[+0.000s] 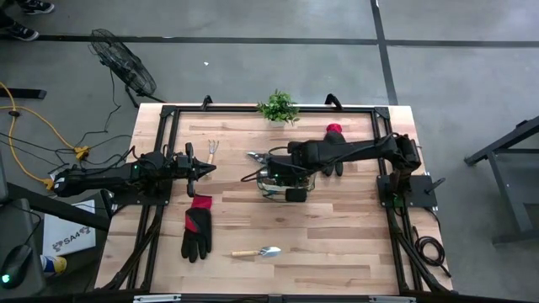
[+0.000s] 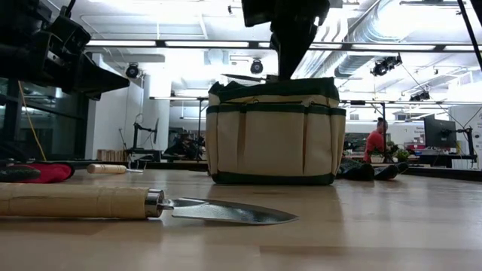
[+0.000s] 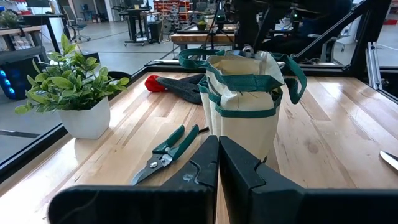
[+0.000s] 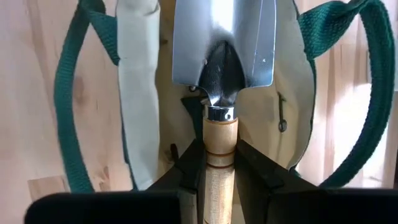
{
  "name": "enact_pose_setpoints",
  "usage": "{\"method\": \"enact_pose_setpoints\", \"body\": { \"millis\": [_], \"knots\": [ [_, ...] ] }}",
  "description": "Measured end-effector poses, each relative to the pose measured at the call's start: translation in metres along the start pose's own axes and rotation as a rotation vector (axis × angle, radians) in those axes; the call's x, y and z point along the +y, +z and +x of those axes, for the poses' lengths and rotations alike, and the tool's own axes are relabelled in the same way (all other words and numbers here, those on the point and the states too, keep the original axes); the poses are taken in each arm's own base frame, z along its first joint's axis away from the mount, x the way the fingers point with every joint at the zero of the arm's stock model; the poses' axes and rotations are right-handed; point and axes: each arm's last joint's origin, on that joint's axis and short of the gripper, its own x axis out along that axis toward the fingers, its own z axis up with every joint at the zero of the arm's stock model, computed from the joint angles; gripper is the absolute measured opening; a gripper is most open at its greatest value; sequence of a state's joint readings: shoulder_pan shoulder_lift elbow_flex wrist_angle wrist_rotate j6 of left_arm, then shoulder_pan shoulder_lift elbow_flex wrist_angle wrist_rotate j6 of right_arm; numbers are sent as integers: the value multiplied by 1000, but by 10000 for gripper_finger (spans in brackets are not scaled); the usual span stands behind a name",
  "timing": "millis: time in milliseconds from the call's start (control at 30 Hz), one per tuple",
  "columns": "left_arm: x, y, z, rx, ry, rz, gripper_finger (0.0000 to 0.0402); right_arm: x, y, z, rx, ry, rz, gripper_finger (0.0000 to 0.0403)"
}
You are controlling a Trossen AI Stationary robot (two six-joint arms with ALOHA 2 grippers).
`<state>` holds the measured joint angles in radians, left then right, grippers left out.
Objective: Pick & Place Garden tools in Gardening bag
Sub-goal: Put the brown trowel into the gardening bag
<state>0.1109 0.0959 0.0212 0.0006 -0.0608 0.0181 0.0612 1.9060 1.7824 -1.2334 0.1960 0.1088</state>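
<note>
The beige gardening bag (image 1: 282,175) with dark green trim stands upright at the table's middle; it also shows in the low view (image 2: 273,132). My right gripper (image 4: 219,163) is over its open top, shut on a wooden-handled trowel (image 4: 224,43). My left gripper (image 3: 219,163) is shut and empty at the table's left, level with the bag. On the table lie a second trowel (image 1: 257,252), a black glove with a red cuff (image 1: 197,231), a small hand rake (image 1: 213,150), green-handled shears (image 3: 165,152), and another glove (image 1: 334,133) under my right arm. My right gripper pinches the trowel's wooden handle (image 4: 219,146) between its two fingers, near the metal collar at the blade end. The fingers come from above, pointing down, and the handle runs across them. The trowel is lifted clear, its blade (image 4: 224,37) level above the bag's open top.
A small green potted plant (image 1: 279,107) stands at the table's far edge, behind the bag. The bag's loop handles (image 4: 68,112) hang to either side of its opening. A black frame rail (image 1: 160,160) runs round the tabletop.
</note>
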Motion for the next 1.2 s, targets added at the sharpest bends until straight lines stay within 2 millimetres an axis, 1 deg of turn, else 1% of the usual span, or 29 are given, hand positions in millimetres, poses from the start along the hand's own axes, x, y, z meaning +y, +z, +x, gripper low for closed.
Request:
{"method": "enact_pose_setpoints", "body": {
  "millis": [200,767,867,1067,1200],
  "knots": [
    [0,0,0,0,0,0,10,3,-1,-1,-2,-59,6,50],
    [0,0,0,0,0,0,10,5,-2,-1,1,-61,6,50],
    [0,0,0,0,0,0,10,6,-1,3,18,-64,3,50],
    [0,0,0,0,0,0,10,10,3,22,68,-62,-15,50],
    [0,0,0,0,0,0,10,11,3,26,83,-62,-19,50]
  ]
}}
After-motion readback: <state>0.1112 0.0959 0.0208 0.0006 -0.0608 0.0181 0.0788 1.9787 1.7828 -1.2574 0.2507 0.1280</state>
